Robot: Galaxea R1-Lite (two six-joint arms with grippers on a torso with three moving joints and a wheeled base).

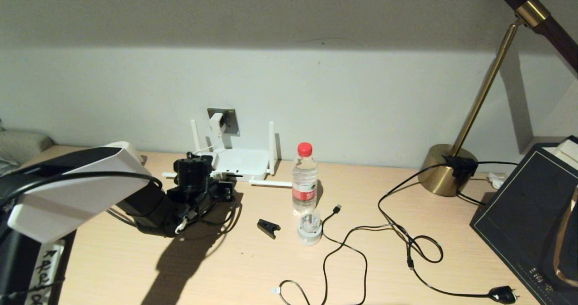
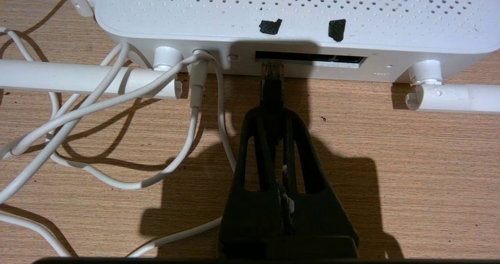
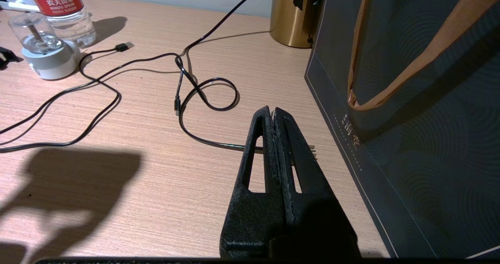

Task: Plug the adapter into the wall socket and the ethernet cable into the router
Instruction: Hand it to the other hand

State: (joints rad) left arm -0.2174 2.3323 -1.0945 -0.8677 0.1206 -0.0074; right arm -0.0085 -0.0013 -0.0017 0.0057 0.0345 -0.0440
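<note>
- Two tools are on show: the left tool (image 2: pixel 273 111) is pressed shut on the ethernet cable (image 2: pixel 272 85) in the middle of the left wrist view, just in front of the router (image 2: pixel 273 6).
- The cable's clear-tipped connector is seen at the left end of the router's dark port slot; how far it is seated cannot be told.
- In the head view the router (image 1: pixel 239 160) is found left of centre on the tabletop (image 1: pixel 253 269), against the wall, with the left arm reaching it from the lower left.
- The adapter (image 1: pixel 216 122) is seen sitting on the wall socket (image 1: pixel 228 121) just above the router, and its white cord (image 2: pixel 117 100) is looped over the tabletop to a jack beside the port slot.
- The right tool (image 3: pixel 274 113) is held with its fingers closed on nothing, low in the right wrist view, over the tabletop beside a dark paper bag (image 3: pixel 410 100).
- A water bottle (image 1: pixel 305 178), a brass lamp base (image 1: pixel 445 169) and a thin black USB cable (image 1: pixel 343 246) are spread across the centre and right of the head view.
</note>
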